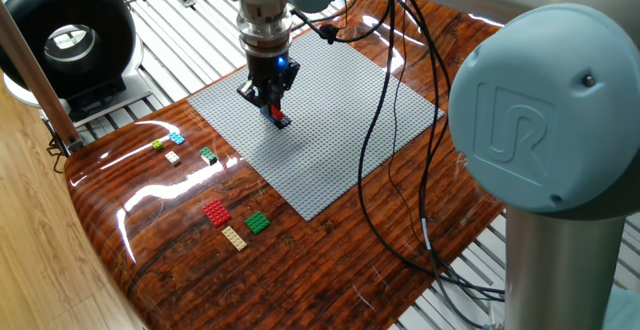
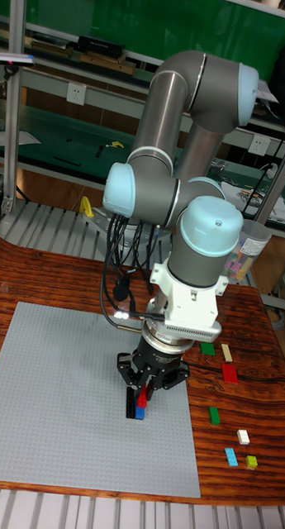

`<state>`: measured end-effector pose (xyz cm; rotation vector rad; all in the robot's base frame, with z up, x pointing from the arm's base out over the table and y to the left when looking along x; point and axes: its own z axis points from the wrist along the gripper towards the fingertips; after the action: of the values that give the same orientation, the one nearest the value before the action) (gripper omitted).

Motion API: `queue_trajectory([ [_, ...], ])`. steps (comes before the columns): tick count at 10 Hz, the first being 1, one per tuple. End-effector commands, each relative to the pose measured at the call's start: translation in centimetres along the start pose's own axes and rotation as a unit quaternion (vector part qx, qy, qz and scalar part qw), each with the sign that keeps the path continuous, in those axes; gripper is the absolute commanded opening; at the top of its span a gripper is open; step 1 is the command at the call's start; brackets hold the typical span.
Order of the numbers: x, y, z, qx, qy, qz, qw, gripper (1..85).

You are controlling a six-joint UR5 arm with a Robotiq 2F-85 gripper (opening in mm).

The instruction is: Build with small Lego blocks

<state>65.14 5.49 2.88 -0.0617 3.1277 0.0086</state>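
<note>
Gripper (image 1: 271,103): its jaws are closed on the red brick at the top of the stack.
Blocks: red-and-blue stack (image 2: 139,406) directly beneath on the baseplate (image 1: 340,120); loose blocks (image 1: 217,212) well aside.
Handling: judge them light, rigid, slick; pinch the flat sides.

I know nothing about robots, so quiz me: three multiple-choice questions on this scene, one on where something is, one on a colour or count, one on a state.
1. Where is the gripper?
A. over the grey baseplate
B. over the loose bricks
C. beside the keyboard

2. What colour is the brick next to the tan brick?
A. white
B. red
C. black

3. How does the small stack stand?
A. on bare wood
B. on the baseplate under the gripper
C. lifted high

Answers:
1 A: both views show grey plate beneath it.
2 B: it is plainly red.
3 B: its base meets the plate.
</note>
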Motion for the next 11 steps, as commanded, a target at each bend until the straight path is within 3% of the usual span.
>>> queue_trajectory([
  [1, -1.05, 0.24, -0.36, -0.011, -0.023, 0.002, 0.9997, 1.0],
  [3, -0.44, -0.17, -0.34, -0.003, -0.012, 0.015, 0.9998, 1.0],
  [4, -0.29, 0.11, -0.34, -0.008, -0.009, 0.019, 0.9998, 1.0],
  [11, -0.96, 0.61, 0.58, -0.014, -0.007, 0.017, 0.9997, 1.0],
])
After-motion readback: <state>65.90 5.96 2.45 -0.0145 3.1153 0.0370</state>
